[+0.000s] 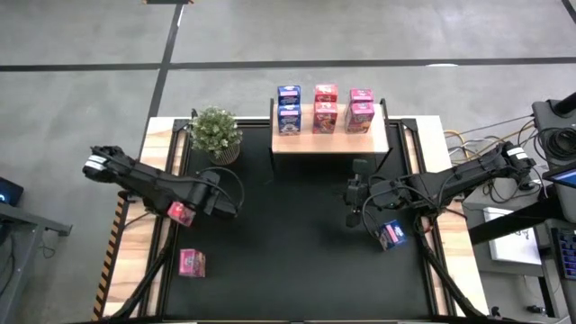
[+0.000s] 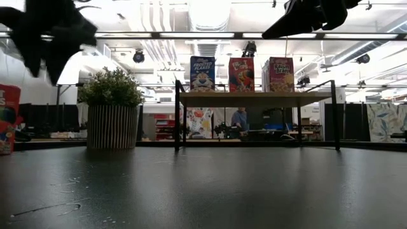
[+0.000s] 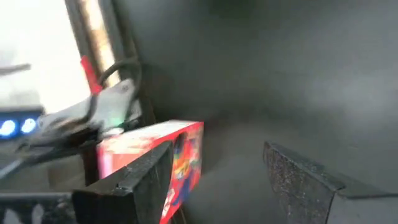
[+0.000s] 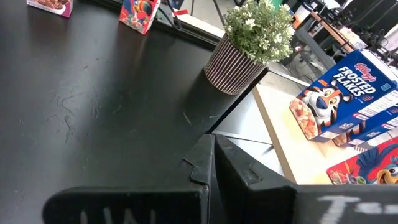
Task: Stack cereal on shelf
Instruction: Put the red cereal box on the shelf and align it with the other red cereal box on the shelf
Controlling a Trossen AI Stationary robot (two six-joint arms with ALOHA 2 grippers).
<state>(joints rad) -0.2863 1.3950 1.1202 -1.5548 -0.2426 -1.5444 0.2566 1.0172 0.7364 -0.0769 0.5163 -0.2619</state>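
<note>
The shelf [image 1: 329, 139] stands at the far edge of the counter [image 1: 288, 243], about midway along it. On its pale top six cereal boxes show in three pairs: two blue [image 1: 289, 110], two red in the middle [image 1: 326, 108], two pink-red [image 1: 360, 110]. From the low view only the front three can be counted, since each hides the one behind it.

Three more boxes lie off the shelf. One red box [image 1: 181, 212] sits at the counter's left edge, right at the left gripper [image 1: 191, 210]. A pink box [image 1: 192, 263] lies near the left front corner just inside the wooden border. A blue box [image 1: 392, 235] lies by the right edge, partly covered by the right arm from above, so its print cannot be read.

In the left wrist view the left gripper's fingers [image 3: 298, 177] stand wide apart, with the red box beside one finger and partly hidden by it; whether it touches is hard to tell, and the picture is smeared. The right gripper [image 1: 354, 193] hangs over the counter to the right of centre, in front of the shelf, its fingers [image 4: 233, 165] pressed together and holding nothing.

One potted plant [image 1: 215, 133] stands at the far left corner, just left of the shelf. The low view cuts one box at its left border.
</note>
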